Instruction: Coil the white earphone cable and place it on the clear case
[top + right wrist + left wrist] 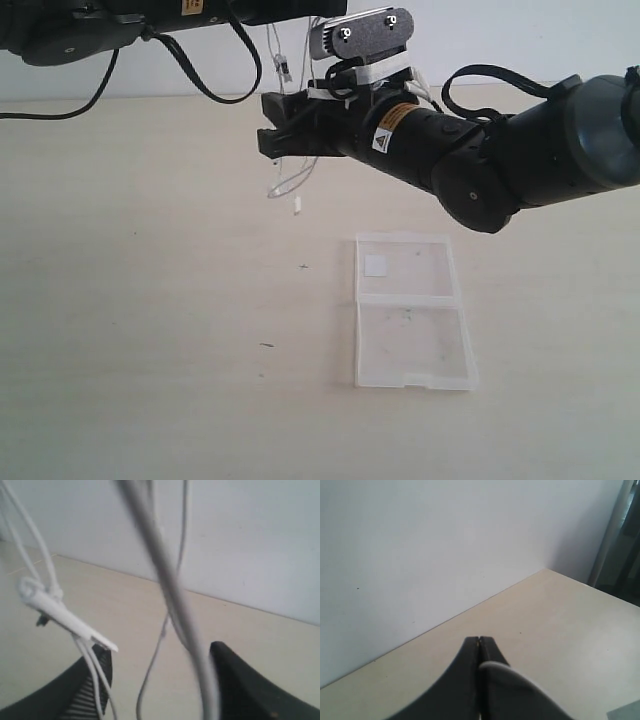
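The white earphone cable (pixel 291 184) hangs in the air in loose loops from under my left arm (pixel 150 25) at the top of the exterior view; a small white end piece (pixel 298 208) dangles lowest. My left gripper (pixel 479 639) is shut, its tips pressed together, with a pale blurred strand beside them. Coming in from the right, my right gripper (pixel 266 140) is level with the hanging loops. In the right wrist view its jaws stand apart (pixel 161 650) with several cable strands (pixel 159 545) between them. The clear case (pixel 410 340) lies open and flat on the table, lower right of the cable.
A small white square sticker (pixel 376 264) sits in the case's far half. The pale wooden table (pixel 150 350) runs back to a white wall (pixel 500 40). Black arm cabling (pixel 215 85) droops from the left arm near the earphone loops.
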Robot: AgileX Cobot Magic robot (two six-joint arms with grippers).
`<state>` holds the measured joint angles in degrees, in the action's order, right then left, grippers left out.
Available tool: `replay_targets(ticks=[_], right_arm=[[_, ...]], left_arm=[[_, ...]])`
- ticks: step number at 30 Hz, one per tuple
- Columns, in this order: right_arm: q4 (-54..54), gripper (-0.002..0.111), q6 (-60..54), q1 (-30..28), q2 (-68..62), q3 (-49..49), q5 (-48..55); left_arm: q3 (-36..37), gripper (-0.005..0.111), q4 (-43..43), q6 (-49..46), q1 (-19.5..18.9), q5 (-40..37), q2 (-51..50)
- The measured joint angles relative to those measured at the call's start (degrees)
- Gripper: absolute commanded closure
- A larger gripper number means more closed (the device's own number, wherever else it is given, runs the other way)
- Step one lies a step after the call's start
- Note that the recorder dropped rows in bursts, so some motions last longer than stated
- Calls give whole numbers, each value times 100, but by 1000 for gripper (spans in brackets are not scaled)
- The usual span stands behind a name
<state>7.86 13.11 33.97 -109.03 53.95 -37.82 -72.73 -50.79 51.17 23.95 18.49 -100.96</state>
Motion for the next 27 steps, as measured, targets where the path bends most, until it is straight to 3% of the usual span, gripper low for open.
replay_targets(ticks=[2,7,8,11,13,21,27], right_arm=[[0,70,0,0,0,0,-2],[37,106,0,0,0,0,-37],[37,108,-31,0,0,0,-42],[71,108,-55,0,0,0,-50],[85,108,-67,0,0,0,-50],[85,108,-67,0,0,0,54],[93,108,-67,0,0,-10,124]], left_arm=[[0,107,0,0,0,0,0],[0,107,0,0,0,0,0],[0,107,0,0,0,0,0],[0,105,-10,0,0,0,0],[0,96,-62,0,0,0,0],[0,41,-141,11,0,0,0],[0,36,-505,233,-10,-130,0]])
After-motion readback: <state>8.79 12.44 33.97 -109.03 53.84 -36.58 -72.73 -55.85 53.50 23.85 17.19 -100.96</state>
